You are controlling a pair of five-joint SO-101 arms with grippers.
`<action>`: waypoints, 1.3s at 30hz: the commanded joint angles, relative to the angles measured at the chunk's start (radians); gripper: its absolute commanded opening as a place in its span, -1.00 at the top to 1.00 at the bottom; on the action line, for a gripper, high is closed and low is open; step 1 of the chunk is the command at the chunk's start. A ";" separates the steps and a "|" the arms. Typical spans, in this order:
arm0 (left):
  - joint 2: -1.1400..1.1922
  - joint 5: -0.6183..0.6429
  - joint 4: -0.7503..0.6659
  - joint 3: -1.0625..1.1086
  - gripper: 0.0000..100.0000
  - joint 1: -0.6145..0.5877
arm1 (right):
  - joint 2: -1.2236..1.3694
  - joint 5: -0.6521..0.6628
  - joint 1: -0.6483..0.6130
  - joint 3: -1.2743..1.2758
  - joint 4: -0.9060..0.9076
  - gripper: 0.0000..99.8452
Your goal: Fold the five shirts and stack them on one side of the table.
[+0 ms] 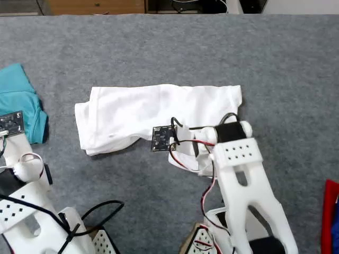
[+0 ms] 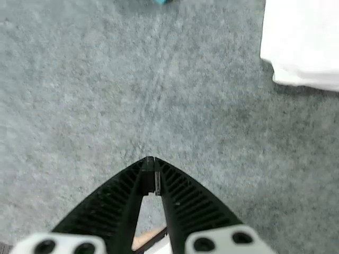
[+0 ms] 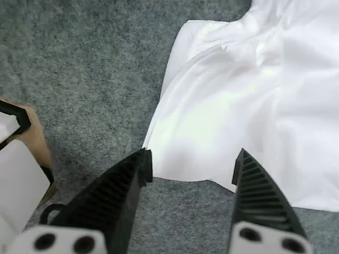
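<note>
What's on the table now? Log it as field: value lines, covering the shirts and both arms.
white shirt: lies mid-table as a wide band, layers overlapping
teal shirt: at the left edge of the high view, apart from the white shirt
red item: at the right edge, cut off; cannot tell what it is
left gripper: jaws shut, holding nothing, over bare grey table
right gripper: jaws open, over the white shirt's near edge; contact cannot be told

Grey felt-covered table [image 1: 296, 63], wooden cabinet [image 1: 95, 6] beyond its far edge
</note>
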 commanded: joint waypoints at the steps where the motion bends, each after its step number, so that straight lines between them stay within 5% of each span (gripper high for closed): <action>1: 0.010 0.006 -0.066 -0.043 0.96 0.000 | 0.059 0.021 -0.013 -0.018 -0.012 0.48; 23: 0.012 0.000 -0.133 -0.015 0.96 0.006 | 0.237 0.064 -0.061 0.012 -0.100 0.47; 39: 0.012 0.000 -0.130 -0.009 0.96 0.005 | 0.306 0.015 -0.058 0.157 -0.364 0.47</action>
